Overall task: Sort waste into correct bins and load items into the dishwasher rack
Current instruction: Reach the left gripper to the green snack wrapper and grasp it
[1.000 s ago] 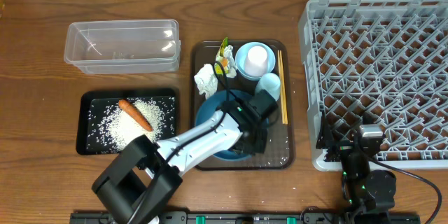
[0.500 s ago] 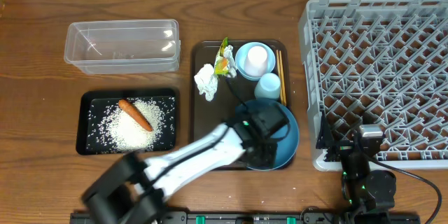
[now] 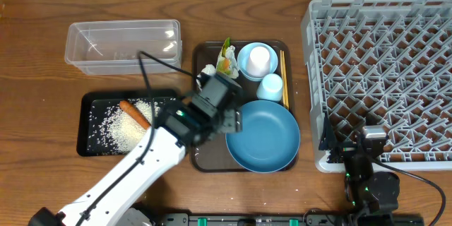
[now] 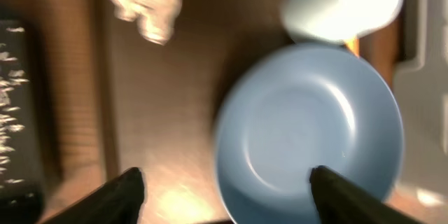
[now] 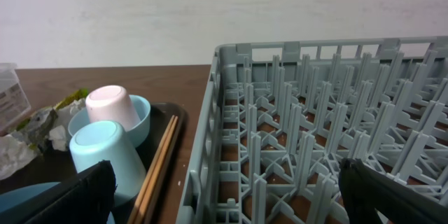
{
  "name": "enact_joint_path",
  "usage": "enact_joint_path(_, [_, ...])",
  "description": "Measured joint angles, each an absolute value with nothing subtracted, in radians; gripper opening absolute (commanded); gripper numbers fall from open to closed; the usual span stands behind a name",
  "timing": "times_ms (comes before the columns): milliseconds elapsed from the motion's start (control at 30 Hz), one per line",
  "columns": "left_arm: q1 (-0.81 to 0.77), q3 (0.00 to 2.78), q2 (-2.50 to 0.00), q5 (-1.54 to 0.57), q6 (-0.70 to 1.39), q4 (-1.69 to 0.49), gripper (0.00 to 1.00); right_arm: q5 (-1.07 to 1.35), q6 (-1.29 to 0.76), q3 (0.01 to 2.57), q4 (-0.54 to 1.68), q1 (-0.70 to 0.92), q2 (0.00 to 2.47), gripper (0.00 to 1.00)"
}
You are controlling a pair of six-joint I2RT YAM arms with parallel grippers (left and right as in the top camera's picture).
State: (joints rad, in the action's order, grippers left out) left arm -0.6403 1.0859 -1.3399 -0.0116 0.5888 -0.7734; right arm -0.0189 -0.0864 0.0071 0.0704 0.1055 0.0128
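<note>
Freed, the dark-blue bowl lies on the tray; left gripper, backed off, and right gripper show jaws spread.

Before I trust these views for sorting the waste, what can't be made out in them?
- Tissue: overhead, mostly hidden by the left arm; left wrist view, blurred and cut by the top edge.
- Carrot: overhead, one end hidden under that arm.
- Chopsticks: right wrist view, cut off by the bottom edge.
- Rice: overhead, grains too small to count.
</note>
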Motion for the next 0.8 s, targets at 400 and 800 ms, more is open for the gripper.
enact_joint_path(400, [-0.348, 1.393, -1.529, -0.182, 0.342, -1.049, 0.93, -0.019, -0.087, 0.007, 0.070, 0.105, 0.013, 0.99])
enact_joint_path(800, [-0.346, 1.448, -1.681, -0.203, 0.253, -0.691, 0.93, -0.019, -0.087, 0.007, 0.070, 0.105, 0.013, 0.99])
